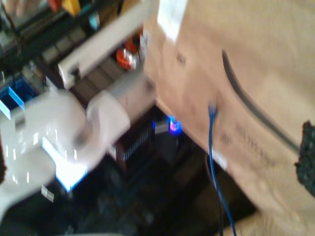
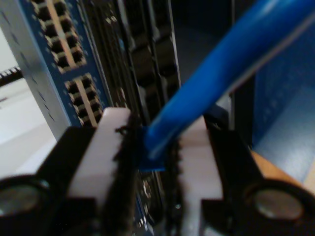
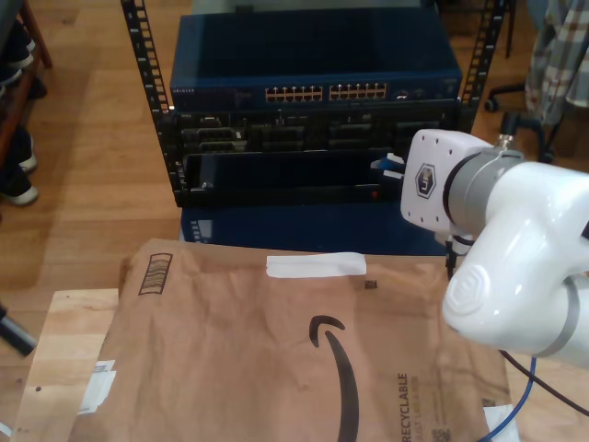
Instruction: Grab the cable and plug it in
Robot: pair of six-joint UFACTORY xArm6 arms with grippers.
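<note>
Second wrist view: my second gripper point(image 2: 153, 147) is closed on the cable point(image 2: 221, 64), the blue jacket pinched between white pads point(image 2: 106, 147); the plug itself is hidden between them. Blue switch point(image 2: 59, 59) with port rows lies just beyond, blurred.

Exterior view: a white arm point(image 3: 502, 239) reaches to the rack point(image 3: 313, 120) at the exterior view's right; its gripper tip is mostly hidden. A loop of cable is seen at the lower right corner, cut off.

First wrist view: heavily blurred; cable hangs over the cardboard point(image 1: 256, 73). State of my first gripper's fingers cannot be told
</note>
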